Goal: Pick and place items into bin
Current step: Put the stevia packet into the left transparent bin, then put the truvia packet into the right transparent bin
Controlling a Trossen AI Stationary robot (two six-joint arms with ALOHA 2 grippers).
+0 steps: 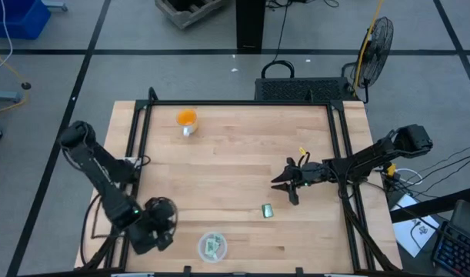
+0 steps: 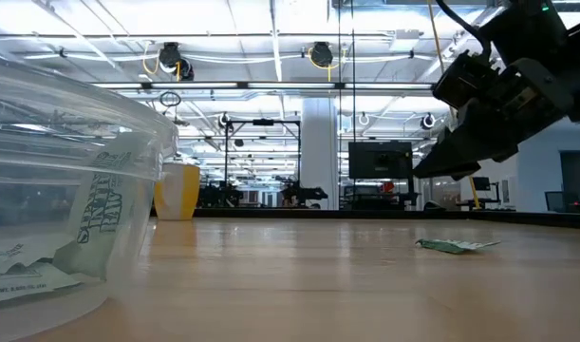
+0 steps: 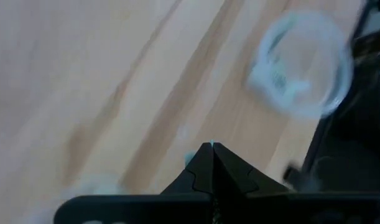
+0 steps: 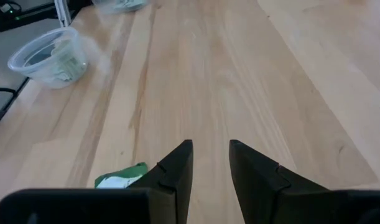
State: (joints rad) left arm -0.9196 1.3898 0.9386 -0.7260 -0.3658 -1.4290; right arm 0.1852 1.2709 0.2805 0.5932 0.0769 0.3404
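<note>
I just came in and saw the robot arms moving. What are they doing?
They are putting little packets into a clear bin at the near edge of the table. Some packets already lie inside. One green and white packet lies alone on the wood, and the right gripper hovers beside it with its fingers open, holding nothing. The left gripper is shut, close to the bin. A white and orange mug stands at the far side.

The clear bin (image 2: 62, 190) is cut off at the side in the low view. In the right wrist view, one dark finger (image 4: 177, 171) hides part of the green packet (image 4: 121, 179). The left wrist view is all blurry.
</note>
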